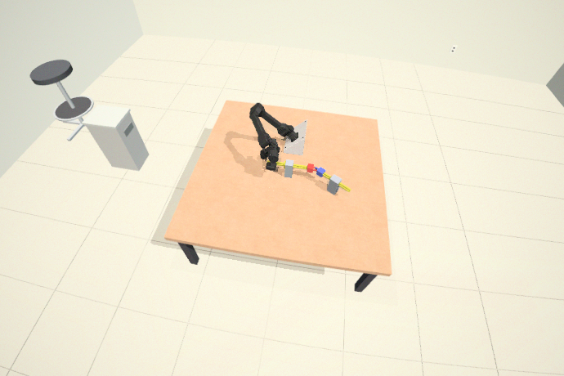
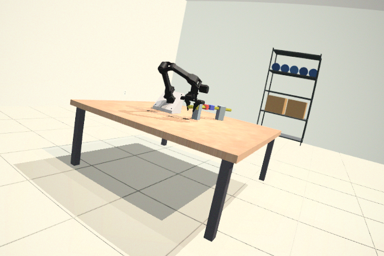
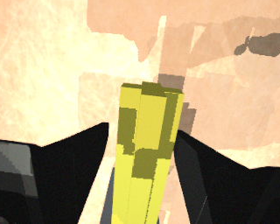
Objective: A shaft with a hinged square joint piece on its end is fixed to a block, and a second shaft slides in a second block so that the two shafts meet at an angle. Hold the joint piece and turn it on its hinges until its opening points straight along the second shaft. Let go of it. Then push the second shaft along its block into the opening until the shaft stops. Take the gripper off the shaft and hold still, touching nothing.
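My gripper is open around the free end of the left yellow shaft. A gap shows by the left finger; the right finger is very close to the shaft, and contact is unclear. This shaft runs through the left grey block to a red piece. A blue piece is beside the red one, at the near end of the right yellow shaft, which passes through the right grey block. The exact fit between red and blue is too small to tell.
The pale mounting plate of the arm stands behind the left block on the wooden table. The black arm arches up and over to the left end of the shaft. A stool and a cabinet stand on the floor away from the table.
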Available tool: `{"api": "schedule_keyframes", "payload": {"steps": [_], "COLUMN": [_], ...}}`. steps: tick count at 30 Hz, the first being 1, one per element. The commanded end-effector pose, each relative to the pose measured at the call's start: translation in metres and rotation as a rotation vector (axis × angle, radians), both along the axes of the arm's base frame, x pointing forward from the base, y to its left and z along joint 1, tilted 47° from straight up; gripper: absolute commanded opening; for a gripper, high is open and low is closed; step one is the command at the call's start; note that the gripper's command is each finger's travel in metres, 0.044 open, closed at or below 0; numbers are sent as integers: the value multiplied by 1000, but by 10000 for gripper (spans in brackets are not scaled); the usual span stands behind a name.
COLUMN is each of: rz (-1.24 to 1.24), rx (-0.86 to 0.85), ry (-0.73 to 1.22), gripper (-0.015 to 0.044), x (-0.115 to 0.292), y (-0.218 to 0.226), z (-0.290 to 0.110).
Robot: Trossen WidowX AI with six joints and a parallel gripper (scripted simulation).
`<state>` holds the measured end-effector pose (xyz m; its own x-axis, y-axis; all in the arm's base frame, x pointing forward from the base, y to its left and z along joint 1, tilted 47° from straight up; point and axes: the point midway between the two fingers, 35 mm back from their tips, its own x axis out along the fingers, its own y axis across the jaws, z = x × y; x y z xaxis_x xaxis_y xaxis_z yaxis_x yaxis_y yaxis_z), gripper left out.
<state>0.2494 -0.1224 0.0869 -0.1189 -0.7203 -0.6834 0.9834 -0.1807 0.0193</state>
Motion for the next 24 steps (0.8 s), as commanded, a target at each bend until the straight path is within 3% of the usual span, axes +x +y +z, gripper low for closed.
{"api": "schedule_keyframes", "payload": {"steps": [1,6,24], "rz": [1,1,1], "rx": [1,1,8], "ry": [1,1,2], "gripper": [303,434,440], "x": [0,0,4], "y": [0,0,21], "z": [0,0,19]}}
